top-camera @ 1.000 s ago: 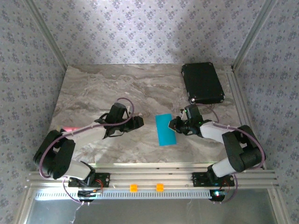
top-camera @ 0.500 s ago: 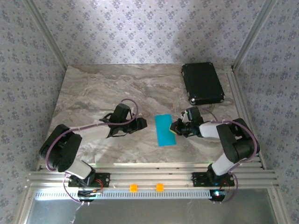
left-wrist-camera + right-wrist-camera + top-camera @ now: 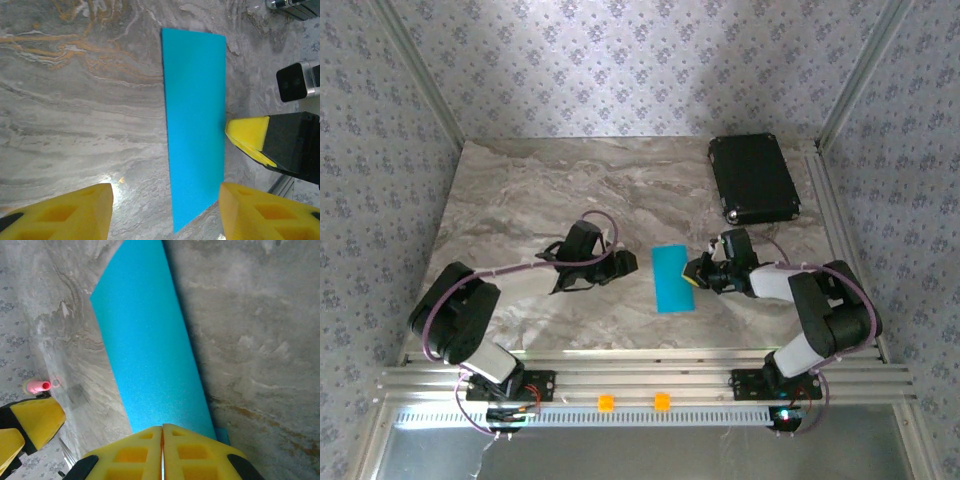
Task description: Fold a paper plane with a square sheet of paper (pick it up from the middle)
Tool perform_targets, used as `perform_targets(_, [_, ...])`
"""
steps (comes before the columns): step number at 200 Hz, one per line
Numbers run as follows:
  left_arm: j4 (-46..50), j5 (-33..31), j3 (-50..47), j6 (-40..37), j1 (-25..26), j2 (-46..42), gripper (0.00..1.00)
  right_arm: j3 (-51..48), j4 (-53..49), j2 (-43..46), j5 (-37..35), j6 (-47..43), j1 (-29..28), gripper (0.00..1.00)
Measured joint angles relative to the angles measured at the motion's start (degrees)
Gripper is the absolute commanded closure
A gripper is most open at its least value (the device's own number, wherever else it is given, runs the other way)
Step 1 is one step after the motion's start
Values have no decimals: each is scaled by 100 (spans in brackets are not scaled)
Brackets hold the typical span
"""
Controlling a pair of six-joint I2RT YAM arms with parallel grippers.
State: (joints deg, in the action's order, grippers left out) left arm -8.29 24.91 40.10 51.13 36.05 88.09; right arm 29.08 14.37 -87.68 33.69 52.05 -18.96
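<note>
Left arm has swung in over the last second, so the left gripper (image 3: 623, 264) now sits just beside the square sheet of paper (image 3: 672, 279) — a folded blue strip flat on the table (image 3: 520, 200) — jaws spread, nothing in them. Right gripper (image 3: 162, 436) has its fingers pressed together on the strip's long right edge, pinching it by the look of it. I'd pin the left edge down first, then bring the held edge over slowly so the strip doesn't slide.
</note>
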Motion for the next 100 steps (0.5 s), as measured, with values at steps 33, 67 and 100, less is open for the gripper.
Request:
perform_targets(33, [-66, 48, 192, 0, 76, 208, 44, 0, 0, 0, 24, -22, 37, 91])
perform_targets(67, [-98, 133, 385, 0, 149, 457, 47, -2, -2, -267, 44, -46, 70, 93])
perform_targets(100, [-96, 190, 514, 0, 203, 730, 48, -72, 162, -367, 192, -59, 160, 93])
